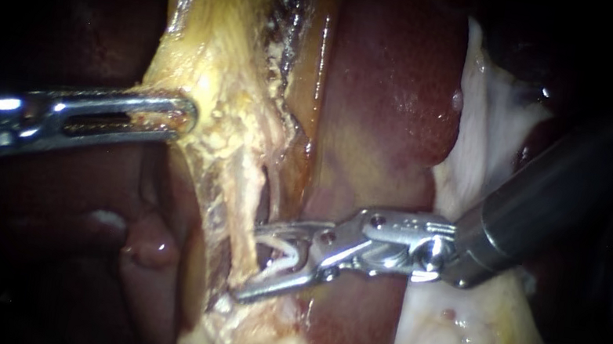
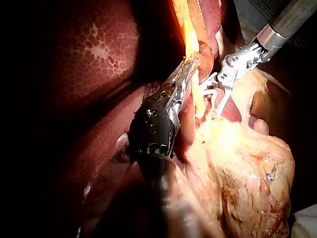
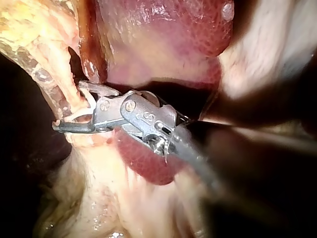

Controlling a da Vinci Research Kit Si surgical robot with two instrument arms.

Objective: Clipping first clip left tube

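Liver [image 1: 389,88], dark red and wet, lies behind everything. Nearest the camera, the right instrument [image 1: 247,261] comes in from the right. Its hand holds a small white clip [image 1: 285,260]. The two jaws stand wide apart, so the clip is not squeezed yet.

The tube [image 1: 220,224] is a pale strip that runs down right at the mouth of that hand. One jaw tip is above it and one is below. I cannot tell if the tube sits all the way inside the clip.

A bit further back, the left instrument [image 1: 172,115] comes in from the left. Its hand is closed on the yellow fat [image 1: 219,58] above the tube and holds it out to the side. That seems to keep the tube tight.

I think the step now is to get the clip around the tube. To do it well, push the right hand forward slowly until both clip tips peek out past the tube. Hold the clip straight across, not slanted. Hold the left hand steady. Take only the tube, no fat or liver. Then squeeze.
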